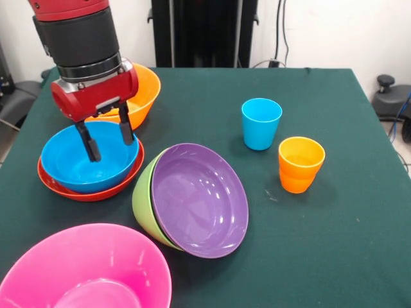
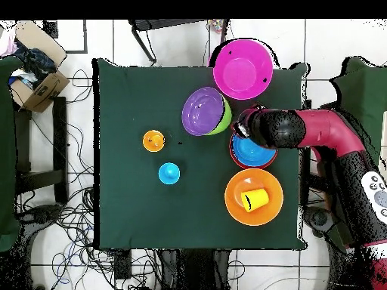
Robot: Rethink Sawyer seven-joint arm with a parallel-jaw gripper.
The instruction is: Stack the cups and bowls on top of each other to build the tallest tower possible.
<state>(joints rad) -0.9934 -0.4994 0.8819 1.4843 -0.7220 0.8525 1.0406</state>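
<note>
My gripper [image 1: 108, 142] is open, with its fingers [image 1: 89, 144] above a blue bowl [image 1: 70, 163] and nothing between them. The blue bowl sits nested in a red-orange bowl [image 1: 90, 191]. Behind them stands the big orange bowl [image 1: 146, 93]. In the overhead view it [image 2: 236, 213] holds a yellow cup [image 2: 255, 198], which the arm hides in the front view. A purple bowl [image 1: 202, 199] lies tilted inside a green bowl [image 1: 142, 192]. A pink bowl [image 1: 83, 269] stands at the near edge. A blue cup [image 1: 261, 122] and nested orange cups [image 1: 300, 163] stand upright to the right.
The table has a dark green cloth [image 1: 334, 244]. In the overhead view my red arm [image 2: 325, 132] reaches in from the right over the blue bowl [image 2: 257, 156]. A cardboard box [image 2: 38, 79] sits off the table, with cables on the floor around it.
</note>
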